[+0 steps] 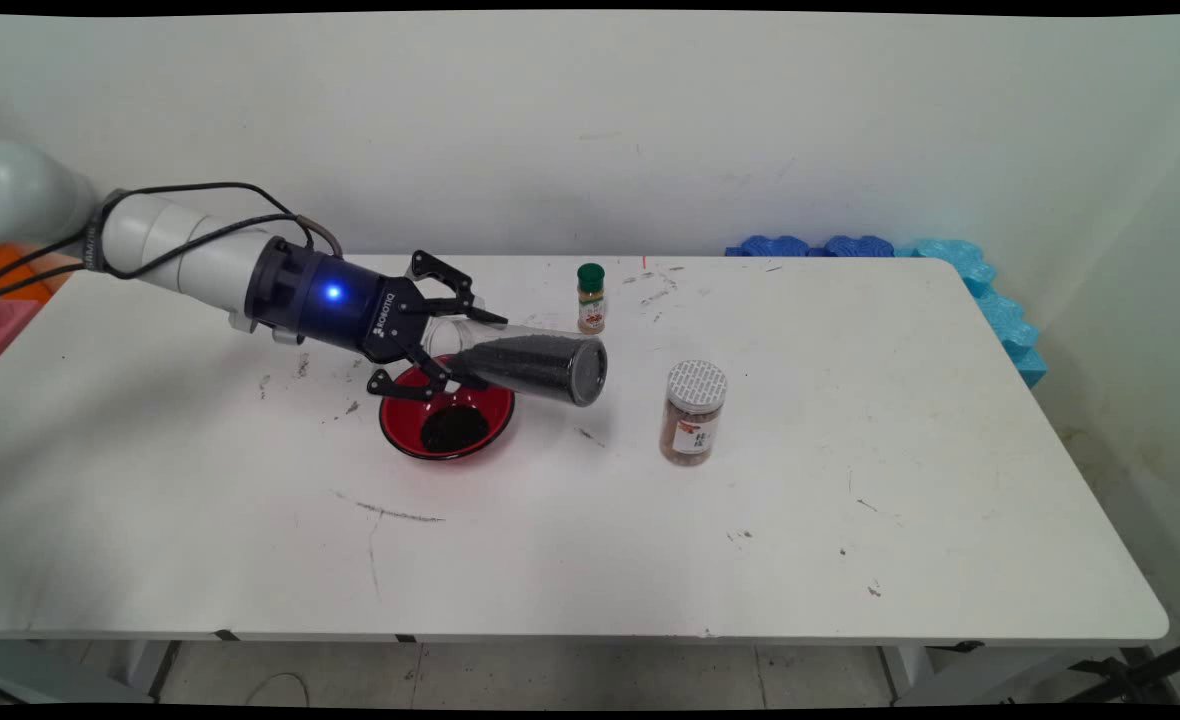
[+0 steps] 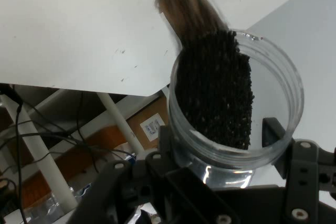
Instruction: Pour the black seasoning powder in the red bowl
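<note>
One clear jar [image 1: 530,365] of black grains, clamped sideways in the gripper [image 1: 447,335], is hanging just above the red bowl [image 1: 447,420]; tilting further risks grains spilling onto the table [image 1: 590,540].

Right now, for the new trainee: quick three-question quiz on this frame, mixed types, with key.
1. True or false: the black two-finger pincer grips a clear plastic jar of black granules.
2. Which lies under the pincer? A) red round bowl B) small green-capped spice bottle C) white-lidded jar of brown spice
3. Fill in: the held jar is tipped on its ____, not upright.

Key: 1 true; 2 A; 3 side.
</note>
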You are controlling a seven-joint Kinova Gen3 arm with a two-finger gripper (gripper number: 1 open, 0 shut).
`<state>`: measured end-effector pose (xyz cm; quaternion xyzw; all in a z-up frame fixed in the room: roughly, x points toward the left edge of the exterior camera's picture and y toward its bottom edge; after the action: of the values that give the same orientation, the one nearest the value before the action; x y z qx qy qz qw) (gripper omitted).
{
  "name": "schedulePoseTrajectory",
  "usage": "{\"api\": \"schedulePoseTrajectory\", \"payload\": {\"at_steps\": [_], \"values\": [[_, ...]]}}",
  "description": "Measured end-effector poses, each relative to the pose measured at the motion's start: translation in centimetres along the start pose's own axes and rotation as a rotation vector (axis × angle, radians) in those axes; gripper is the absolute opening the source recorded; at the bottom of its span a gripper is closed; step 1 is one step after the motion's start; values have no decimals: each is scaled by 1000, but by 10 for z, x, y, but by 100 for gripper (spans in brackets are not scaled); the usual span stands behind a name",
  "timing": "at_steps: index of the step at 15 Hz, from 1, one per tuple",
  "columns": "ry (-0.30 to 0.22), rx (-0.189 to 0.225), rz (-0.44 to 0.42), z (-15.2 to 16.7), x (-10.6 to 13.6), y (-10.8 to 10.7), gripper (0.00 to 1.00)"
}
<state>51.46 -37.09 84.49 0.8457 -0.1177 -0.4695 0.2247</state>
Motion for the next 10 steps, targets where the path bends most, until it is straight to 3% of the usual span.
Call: {"api": "schedulePoseTrajectory", "payload": {"at_steps": [10], "values": [[-6,-18,-23,-1,2,0,0]]}}
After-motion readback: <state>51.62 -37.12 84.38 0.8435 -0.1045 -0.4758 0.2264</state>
